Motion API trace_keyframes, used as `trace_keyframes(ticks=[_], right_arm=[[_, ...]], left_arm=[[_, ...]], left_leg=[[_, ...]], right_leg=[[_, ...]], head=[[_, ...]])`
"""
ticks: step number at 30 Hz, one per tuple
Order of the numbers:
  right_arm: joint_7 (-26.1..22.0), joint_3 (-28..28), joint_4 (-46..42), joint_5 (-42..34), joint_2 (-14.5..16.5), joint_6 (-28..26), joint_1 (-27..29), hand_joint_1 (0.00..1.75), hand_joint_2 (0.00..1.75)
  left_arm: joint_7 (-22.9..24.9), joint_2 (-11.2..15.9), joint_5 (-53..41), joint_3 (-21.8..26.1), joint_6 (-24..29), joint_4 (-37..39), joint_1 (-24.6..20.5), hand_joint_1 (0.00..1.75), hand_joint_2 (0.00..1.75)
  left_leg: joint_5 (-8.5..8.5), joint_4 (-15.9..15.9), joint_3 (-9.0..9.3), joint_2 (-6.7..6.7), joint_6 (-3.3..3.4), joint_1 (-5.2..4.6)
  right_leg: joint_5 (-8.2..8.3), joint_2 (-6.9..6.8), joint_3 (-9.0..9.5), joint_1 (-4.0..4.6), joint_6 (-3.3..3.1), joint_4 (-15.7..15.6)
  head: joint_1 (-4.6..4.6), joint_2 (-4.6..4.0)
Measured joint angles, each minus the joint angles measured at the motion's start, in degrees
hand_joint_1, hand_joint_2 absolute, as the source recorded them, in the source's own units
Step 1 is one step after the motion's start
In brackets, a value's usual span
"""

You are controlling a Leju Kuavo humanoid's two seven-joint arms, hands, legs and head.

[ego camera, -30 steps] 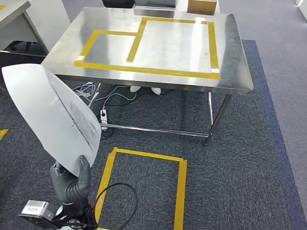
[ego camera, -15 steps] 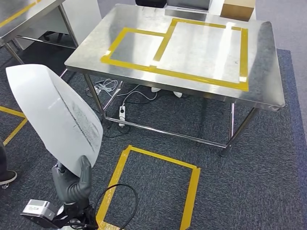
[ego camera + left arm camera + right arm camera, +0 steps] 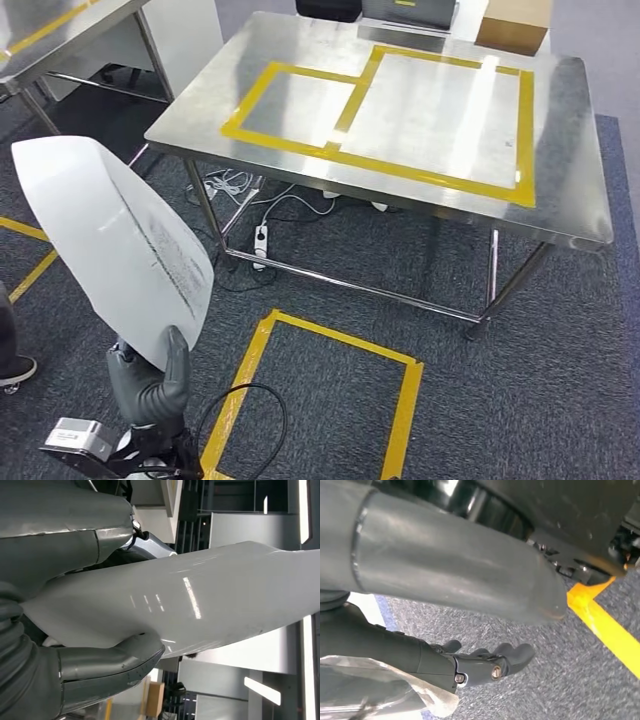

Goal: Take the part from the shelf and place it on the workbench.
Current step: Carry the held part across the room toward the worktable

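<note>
Head view: the left hand (image 3: 149, 385) sits low at the left, gripping the bottom edge of the part (image 3: 113, 245), a large white curved sheet with a dark smudged streak, held upright and tilted left. The part hides only some of the hand; the thumb shows against its lower edge, the fingers lie behind it. Ahead stands the steel worktop (image 3: 573, 150), marked with yellow tape rectangles (image 3: 392, 165), well apart from the part. Its far edge is in view near the top, where a cardboard box (image 3: 517, 20) is partly cropped. On the carpet below lies a yellow tape square (image 3: 332, 400), a power strip (image 3: 261, 242) with cables under the worktop, and a shoe (image 3: 16, 372) at the left edge.

Left wrist view: the part (image 3: 211, 600) runs across the frame, glossy, pinched between the thick thumb (image 3: 113, 662) and the fingers on its far side, which are mostly hidden.

Right wrist view: the right hand (image 3: 482, 665) hangs over grey carpet, the dark fingers (image 3: 508, 655) apart and loosely extended, holding nothing. A yellow tape strip (image 3: 606, 630) crosses the floor beyond.
</note>
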Motion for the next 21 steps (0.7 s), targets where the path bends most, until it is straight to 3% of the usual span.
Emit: trace_keyframes(ticks=[2, 3, 7, 8, 9, 11, 13, 15, 17, 19, 21], right_arm=[[0.0, 0.0, 0.0, 0.0, 0.0, 0.1, -0.1, 0.00, 0.00], [0.0, 0.0, 0.0, 0.0, 0.0, 0.1, -0.1, 0.00, 0.00], [0.0, -0.1, 0.0, 0.0, 0.0, 0.2, 0.0, 0.00, 0.00], [0.0, -0.1, 0.0, 0.0, 0.0, 0.3, 0.1, 0.00, 0.00], [0.0, -0.1, 0.0, 0.0, 0.0, 0.4, 0.2, 0.00, 0.00], [0.0, -0.1, 0.0, 0.0, 0.0, 0.5, 0.4, 0.00, 0.00], [0.0, -0.1, 0.0, 0.1, 0.0, 0.7, 0.4, 0.00, 0.00], [0.1, -0.1, 0.1, 0.1, -0.1, 0.7, 0.4, 0.00, 0.00], [0.1, -0.2, 0.1, 0.1, -0.1, 0.7, 0.4, 0.00, 0.00], [0.1, -0.2, 0.1, 0.1, 0.0, 0.7, 0.3, 0.00, 0.00], [0.1, -0.2, 0.1, 0.1, 0.0, 0.7, 0.2, 0.00, 0.00]], left_arm=[[0.0, 0.0, 0.0, 0.0, 0.0, 0.0, 0.1, 1.75, 1.75], [0.0, 0.0, 0.0, 0.0, 0.0, -0.1, 0.1, 1.75, 1.75], [0.0, -0.1, 0.0, 0.0, -0.1, -0.1, 0.2, 1.75, 1.75], [0.0, -0.1, 0.0, 0.0, -0.1, -0.1, 0.2, 1.75, 1.75], [0.0, 0.0, 0.0, 0.0, -0.2, -0.1, 0.2, 1.75, 1.75], [0.0, 0.0, 0.0, 0.0, -0.2, -0.1, 0.2, 1.75, 1.75], [0.0, 0.0, 0.0, 0.0, -0.3, -0.1, 0.2, 1.75, 1.75], [0.0, 0.0, 0.0, 0.0, -0.4, -0.1, 0.2, 1.75, 1.75], [0.0, 0.0, 0.0, 0.1, -0.4, -0.1, 0.2, 1.75, 1.75], [0.0, 0.0, 0.0, 0.1, -0.5, -0.1, 0.1, 1.75, 1.75], [0.0, 0.0, 0.0, 0.1, -0.5, -0.1, 0.1, 1.75, 1.75]], left_leg=[[-0.31, -0.4, 0.83, -0.24, 0.61, 0.23], [-0.51, -0.5, 1.34, -0.30, 0.90, 0.33], [-1.84, -0.6, 2.61, -0.47, 1.62, 0.21], [-2.32, -0.6, 3.18, -0.60, 1.64, 0.16], [-2.87, -0.6, 3.93, -0.72, 1.60, 0.12], [-4.14, -0.6, 5.48, -0.83, 1.35, 0.07], [-5.22, -0.7, 6.37, -0.87, 0.81, -0.02], [-5.55, -0.6, 7.01, -0.89, 0.13, -0.08], [-4.95, 1.5, 6.62, -0.74, -0.53, -0.05], [-4.81, 7.0, 3.37, -0.51, -1.17, 0.10], [-7.38, 13.2, -1.33, -0.39, -1.69, 0.38]], right_leg=[[-0.28, 0.02, -0.09, -0.04, 0.59, 1.2], [-0.97, 0.16, -1.21, -0.05, 0.75, 3.2], [-4.92, 0.70, -10.33, 0.01, 1.11, 15.1], [-4.50, 0.72, -11.61, 0.04, 1.09, 15.5], [-2.84, 0.74, -11.89, 0.06, 1.02, 13.9], [2.74, 0.84, -10.63, 0.15, 0.58, 7.3], [5.52, 0.93, -9.39, 0.40, -0.12, 2.7], [5.09, 0.95, -8.54, 0.59, -0.93, 1.8], [5.00, 0.92, -7.09, 0.39, -1.64, 1.2], [4.37, 0.85, -5.43, 0.11, -2.16, 0.5], [3.29, 0.83, -4.01, 0.04, -2.38, 0.3]], head=[[0.27, 0.00], [0.49, 0.00], [0.99, 0.01], [1.08, 0.01], [1.15, 0.01], [1.28, 0.00], [1.24, 0.00], [1.13, 0.00], [1.04, 0.01], [0.88, 0.01], [0.80, 0.00]])
